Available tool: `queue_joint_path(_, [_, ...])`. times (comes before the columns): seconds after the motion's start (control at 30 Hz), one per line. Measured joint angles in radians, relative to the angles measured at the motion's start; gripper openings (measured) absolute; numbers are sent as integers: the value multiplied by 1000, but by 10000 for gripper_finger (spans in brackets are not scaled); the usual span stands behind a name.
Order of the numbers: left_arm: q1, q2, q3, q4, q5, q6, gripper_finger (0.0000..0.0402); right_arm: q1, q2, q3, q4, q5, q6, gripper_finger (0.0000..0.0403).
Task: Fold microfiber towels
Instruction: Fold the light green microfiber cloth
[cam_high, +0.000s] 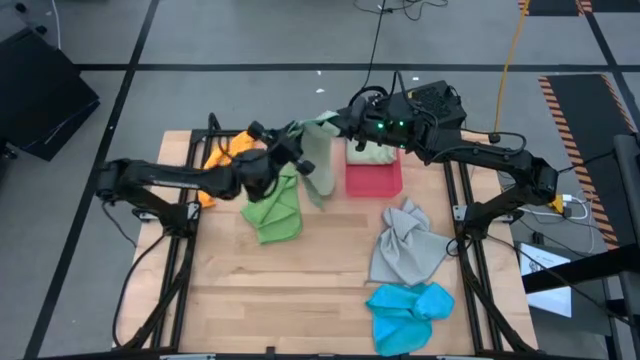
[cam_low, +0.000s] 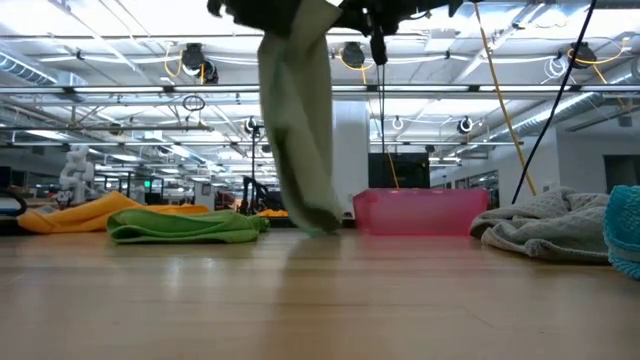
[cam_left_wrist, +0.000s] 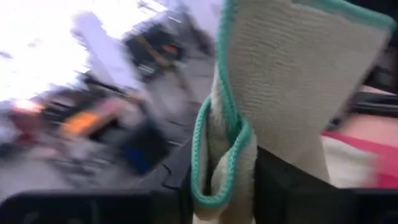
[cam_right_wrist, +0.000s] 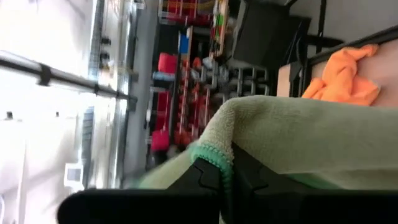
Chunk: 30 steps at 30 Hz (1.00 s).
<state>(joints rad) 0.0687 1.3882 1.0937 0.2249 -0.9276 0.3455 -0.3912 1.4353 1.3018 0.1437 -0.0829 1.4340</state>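
A pale sage green towel (cam_high: 318, 160) with a teal stitched hem hangs between my two grippers above the table's far middle. It also shows in the low view (cam_low: 300, 130). My left gripper (cam_high: 296, 140) is closing and my right gripper (cam_high: 338, 125) is shut on its top edge. A bright green towel (cam_high: 275, 205) and an orange towel (cam_high: 225, 155) lie crumpled on the table to the left. A grey towel (cam_high: 405, 245) and a bright blue towel (cam_high: 408, 310) lie crumpled at the near right. My left gripper, still partly open, has a folded-over stretch of the sage towel's hemmed edge (cam_left_wrist: 231, 140) between its two fingers (cam_left_wrist: 280, 180). The towel hangs below it, slack. My right gripper pinches the towel's hemmed corner (cam_right_wrist: 211, 155) between its two fingers (cam_right_wrist: 249, 177). The towel's lower end (cam_low: 315, 222) reaches down to about table level; whether it touches, I cannot tell.
A pink-red tray (cam_high: 375, 178) stands just right of the hanging towel, with a folded pale towel (cam_high: 368, 152) in its far part. Bare wood (cam_high: 300, 290) shows at the table's near left and middle.
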Motion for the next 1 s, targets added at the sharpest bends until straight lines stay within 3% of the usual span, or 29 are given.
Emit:
queue_joint_path(0.1, [50, -54, 0, -230, 218, -230, 93, 0, 0, 0, 1, -35, -32, 2])
queue_joint_path(0.2, [80, -80, -1, -357, 396, -325, 63, 0, 0, 0, 0, -69, -70, 2])
queue_joint_path(0.37, [91, -106, -1, -405, 600, -367, 11, -7, 0, 0, -6, -150, -163, 2])
queue_joint_path(0.5, [101, -112, -1, -409, 739, -452, 26, -23, 0, 0, -7, -241, -195, 2])
queue_joint_path(0.63, [95, -111, -1, -409, 796, -484, 73, -40, 0, 0, -8, -313, -222, 2])
queue_joint_path(0.83, [80, -111, -1, -414, 797, -487, 143, -62, 0, 0, -22, -314, -224, 2])
queue_joint_path(1.0, [80, -111, -1, -429, 797, -478, 135, -68, 0, 0, -21, -323, -230, 2])
